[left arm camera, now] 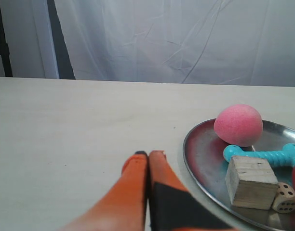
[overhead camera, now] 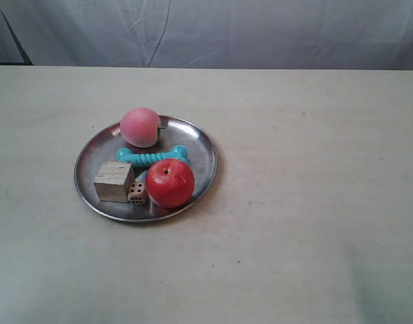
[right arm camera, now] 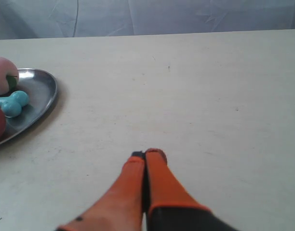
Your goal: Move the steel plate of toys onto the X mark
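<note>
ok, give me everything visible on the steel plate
The steel plate is round, shiny silver metal with a shallow raised rim, its surface mirroring the toys' colours. It lies flat on the pale table and holds the pink peach, teal bone, wooden cube, die and red apple. The left end effector and right end effector are not touching it.

On the left gripper (left arm camera: 148,154), two long, smooth orange fingers (left arm camera: 133,192), broad at the base and narrowing to rounded tips, parted only by a thin dark seam. A small black patch at one tip; a wide matte black panel over the lower part of the other finger. On the right gripper (right arm camera: 146,153), the same orange tapering pair, again with a black dab at one tip, black at the base of the other, and a tiny dark speck low on the orange.
</note>
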